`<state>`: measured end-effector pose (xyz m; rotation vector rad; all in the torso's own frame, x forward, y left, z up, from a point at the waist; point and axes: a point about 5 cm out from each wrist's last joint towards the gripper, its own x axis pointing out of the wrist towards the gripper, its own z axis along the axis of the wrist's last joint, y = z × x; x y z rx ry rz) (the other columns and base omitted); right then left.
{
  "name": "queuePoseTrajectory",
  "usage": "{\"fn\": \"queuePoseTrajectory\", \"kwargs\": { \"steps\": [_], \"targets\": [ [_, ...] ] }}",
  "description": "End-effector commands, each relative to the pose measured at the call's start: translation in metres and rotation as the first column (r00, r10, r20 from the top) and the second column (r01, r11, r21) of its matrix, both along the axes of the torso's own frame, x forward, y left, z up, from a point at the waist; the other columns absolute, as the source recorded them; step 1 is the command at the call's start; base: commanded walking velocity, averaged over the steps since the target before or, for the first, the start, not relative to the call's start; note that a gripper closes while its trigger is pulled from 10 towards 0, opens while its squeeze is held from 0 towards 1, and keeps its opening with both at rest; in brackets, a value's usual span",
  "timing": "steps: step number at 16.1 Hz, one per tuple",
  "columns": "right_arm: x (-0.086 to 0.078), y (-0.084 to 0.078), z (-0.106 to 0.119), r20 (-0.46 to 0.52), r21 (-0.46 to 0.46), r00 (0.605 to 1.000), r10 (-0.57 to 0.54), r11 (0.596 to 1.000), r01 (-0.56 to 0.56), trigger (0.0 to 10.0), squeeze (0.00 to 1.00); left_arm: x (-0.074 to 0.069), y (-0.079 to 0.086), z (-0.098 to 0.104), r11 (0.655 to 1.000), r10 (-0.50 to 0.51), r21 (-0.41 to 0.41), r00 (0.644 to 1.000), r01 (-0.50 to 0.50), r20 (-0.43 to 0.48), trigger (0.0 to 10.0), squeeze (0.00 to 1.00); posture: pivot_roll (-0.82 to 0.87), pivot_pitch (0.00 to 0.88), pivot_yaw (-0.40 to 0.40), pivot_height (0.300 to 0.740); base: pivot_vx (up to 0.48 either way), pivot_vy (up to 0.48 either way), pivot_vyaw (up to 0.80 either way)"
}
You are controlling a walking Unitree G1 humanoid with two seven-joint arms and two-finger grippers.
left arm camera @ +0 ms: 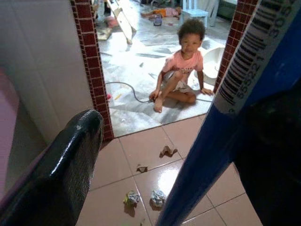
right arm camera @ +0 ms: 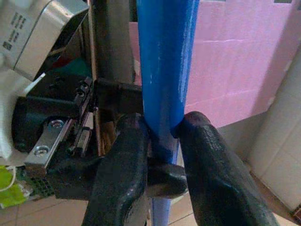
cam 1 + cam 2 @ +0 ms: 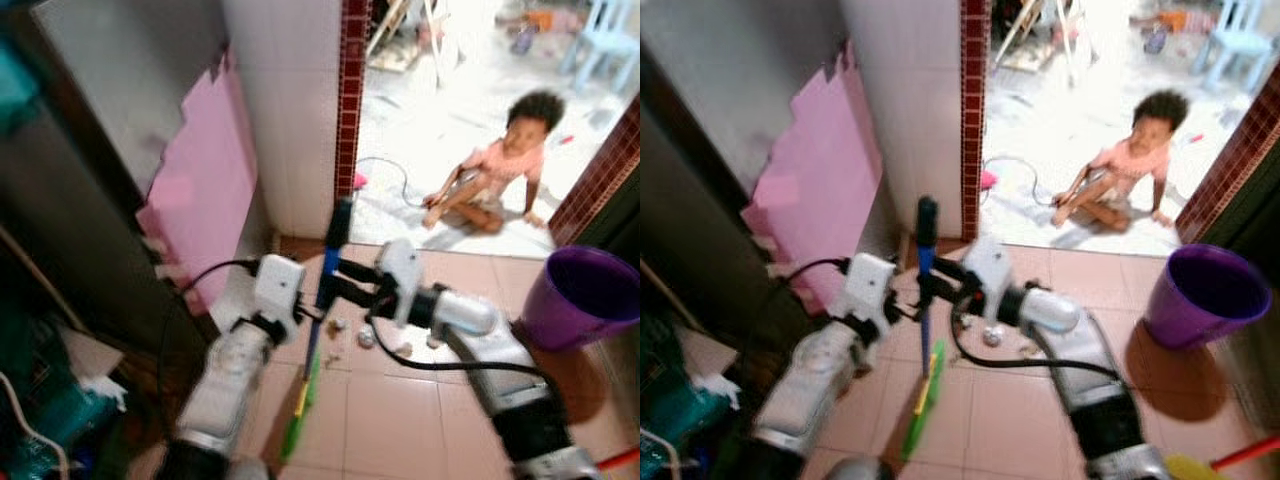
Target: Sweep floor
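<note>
Gripping the upright blue broom handle (image 2: 162,70) from both sides, the right end effector (image 2: 162,136) pinches it tight, the left end effector (image 3: 318,300) open around it. Its green head (image 3: 920,405) rests on pink floor tiles (image 3: 1010,420), crumpled litter (image 1: 153,197) beyond, a person (image 3: 500,165) sitting farther off.

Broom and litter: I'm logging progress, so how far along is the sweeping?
Done: the right end effector holds the blue broom handle, the left one open around it. In hand: broom upright over the tiles. Left: crumpled scraps lie unswept near the doorway where a person sits.
</note>
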<state>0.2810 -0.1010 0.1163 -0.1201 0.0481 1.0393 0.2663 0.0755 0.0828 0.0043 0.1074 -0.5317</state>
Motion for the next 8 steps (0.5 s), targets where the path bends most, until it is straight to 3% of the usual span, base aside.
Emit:
{"fn": "queuePoseTrajectory", "kwargs": {
  "steps": [1,8],
  "targets": [
    [0.0014,-0.0024,0.0122,0.055,0.011,0.998,0.005,1.000,-0.006,10.0,0.00,0.0032,0.0049,-0.0013,0.999,0.036,0.002,0.999,-0.036,-0.014,10.0,0.00,-0.07,0.000,0.019,0.740,0.000,-0.352,0.00],
    [0.0021,-0.0031,0.0137,0.059,0.008,0.998,-0.001,1.000,0.000,10.0,0.00,0.0022,0.0042,-0.0033,0.999,0.041,0.000,0.999,-0.041,-0.025,10.0,0.00,-0.07,0.000,0.017,0.740,0.000,-0.344,0.00]
  ]
}}
